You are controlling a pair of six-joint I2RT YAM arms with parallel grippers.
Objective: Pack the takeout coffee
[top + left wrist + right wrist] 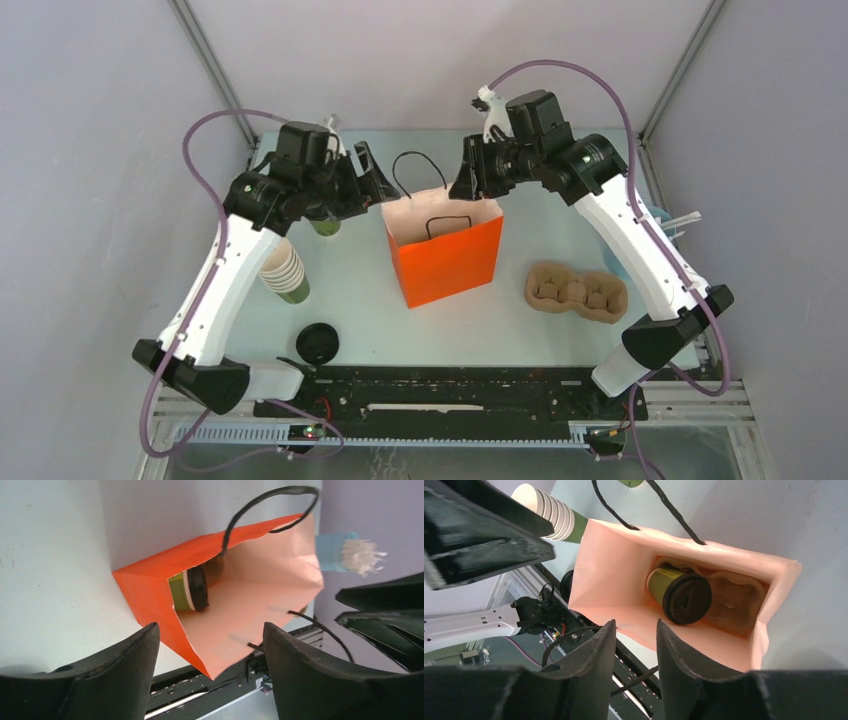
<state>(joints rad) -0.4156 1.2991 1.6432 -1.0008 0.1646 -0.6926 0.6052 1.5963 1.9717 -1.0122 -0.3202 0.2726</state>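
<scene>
– Inside the orange paper bag point(445, 250), what is there?

– One takeout coffee point(679, 596), an olive-green cup with a black lid. It lies tipped against a brown pulp carrier point(734, 602) on the bag's floor. The pocket beside it is bare. The carrier is probably there so that cups cannot tip once the bag is lifted.

– And the grippers?

– Both hover over the bag's mouth. The left gripper point(210, 635) is at the bag's left rim, jaws spread wide and holding nothing. The right gripper point(635, 627) is at the bag's right rim, jaws only a narrow gap apart, with nothing that I can see between them. Neither touches the cup.

– Why does the bag stand like that?

– It is upright with its mouth wide, so a cup can go straight down.

– What lies outside the bag?

– Just left of it is a green cup point(325, 226), mostly hidden under the left arm. I cannot tell whether it has a lid. Farther left are a stack of lidless cups point(283, 271) and a loose black lid point(317, 343). Right of the bag lies a second pulp carrier point(577, 291), with no cups in it. The free pocket suggests that the packing is only partly done.
</scene>
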